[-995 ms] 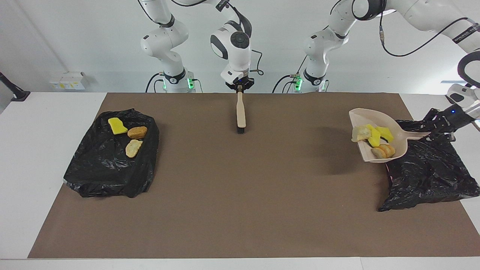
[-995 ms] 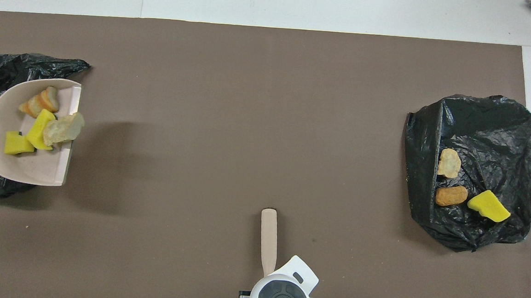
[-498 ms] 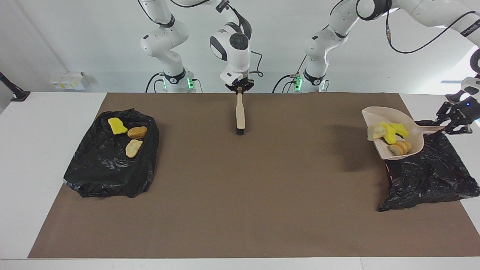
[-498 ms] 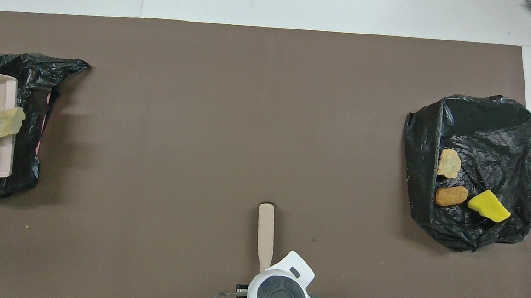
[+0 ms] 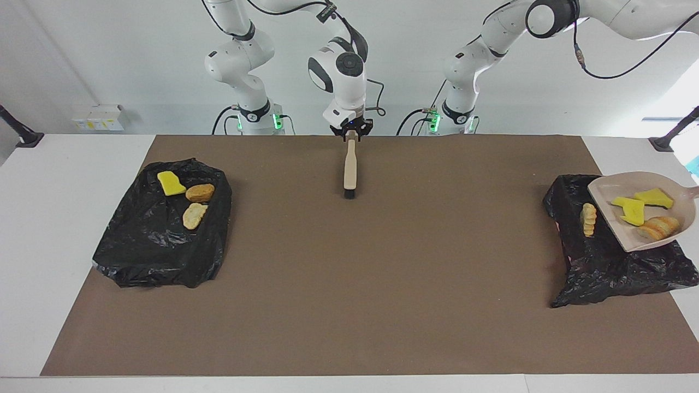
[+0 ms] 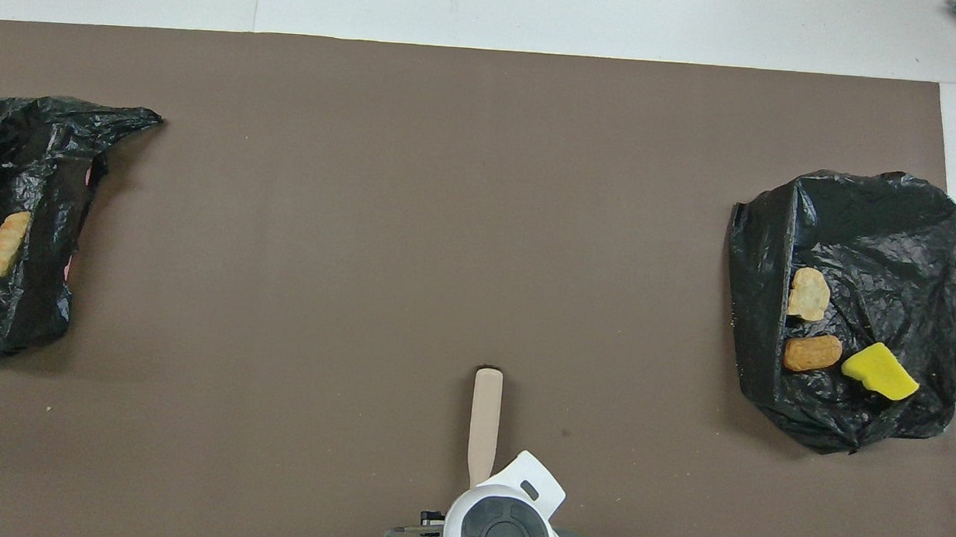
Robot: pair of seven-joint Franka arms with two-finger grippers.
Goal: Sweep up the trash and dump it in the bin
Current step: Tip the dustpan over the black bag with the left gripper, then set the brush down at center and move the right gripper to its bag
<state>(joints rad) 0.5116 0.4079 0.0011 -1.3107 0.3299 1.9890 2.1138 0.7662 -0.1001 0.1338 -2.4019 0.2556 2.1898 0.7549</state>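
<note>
1. Since the earlier frames the dustpan (image 5: 606,191) has travelled toward the left arm's end of the table and now hangs tilted over the black bag (image 5: 611,262) there. One bread roll (image 5: 588,218) has come out of it and lies on that bag.
2. Cut off: the dustpan's handle runs out of the facing view, and the overhead view catches only a sliver of its rim. The left gripper, seen clamped on that handle a moment ago, is now out of both views. Its jaws are closed, so it has the dustpan.
3. The pale piece that sat at the dustpan's lip is the roll now lying on the bag.
4. In the dustpan lie two yellow sponge chunks (image 5: 628,210) and a second roll (image 5: 658,226), toward its handle end.
5. The right gripper (image 5: 351,132) sits at the top of the brush (image 5: 350,166) handle, at the middle of the table's robot edge. Whether it grips or has let go cannot be told. The brush points away from the robots, bristle end at the brown mat (image 5: 349,305).
6. More trash rests on the other black bag (image 5: 153,251) at the right arm's end, well apart from both grippers: a yellow sponge (image 5: 171,183) and two brown rolls (image 5: 200,192).
</note>
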